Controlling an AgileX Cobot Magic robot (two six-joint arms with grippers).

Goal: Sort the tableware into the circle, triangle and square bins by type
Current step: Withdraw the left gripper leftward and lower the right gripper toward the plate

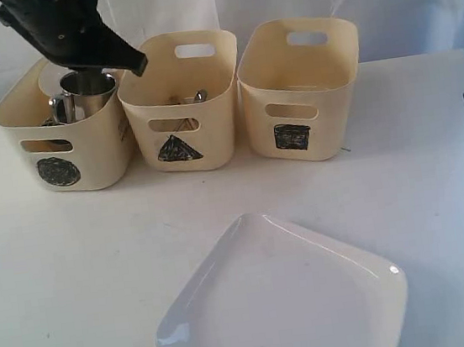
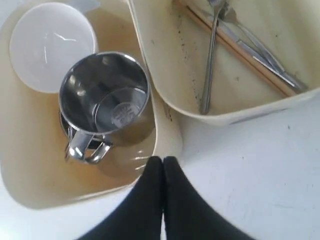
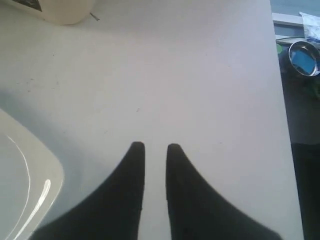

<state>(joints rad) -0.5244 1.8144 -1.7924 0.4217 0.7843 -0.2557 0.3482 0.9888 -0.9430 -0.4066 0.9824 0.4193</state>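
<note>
The circle bin [image 1: 85, 149], cream plastic with a dark round mark [image 1: 58, 171] on its front, stands furthest left on the white table [image 1: 58, 271]. Inside it a shiny steel mug [image 2: 105, 95] stands upright with its handle towards the bin's front, beside an opaque white bowl [image 2: 52, 45]. A round stamp on the mug's inner floor is too small to read. The left gripper [image 2: 162, 159] hangs over this bin's near rim, its black fingers pressed together with nothing between them.

Just beside it is the triangle bin [image 1: 210, 134], marked with a dark triangle [image 1: 179, 149]. It holds steel cutlery [image 2: 210, 65] and wooden chopsticks [image 2: 225, 40] lying slanted against its wall.

The large white plate [image 1: 282, 303], glossy and rounded-square, lies flat on the table well in front of the bins.

The square bin [image 1: 327, 119] bears a dark square mark [image 1: 293, 138].

At the far right the right gripper [image 3: 155, 146] hovers over bare table, its fingers a narrow gap apart and holding nothing.
</note>
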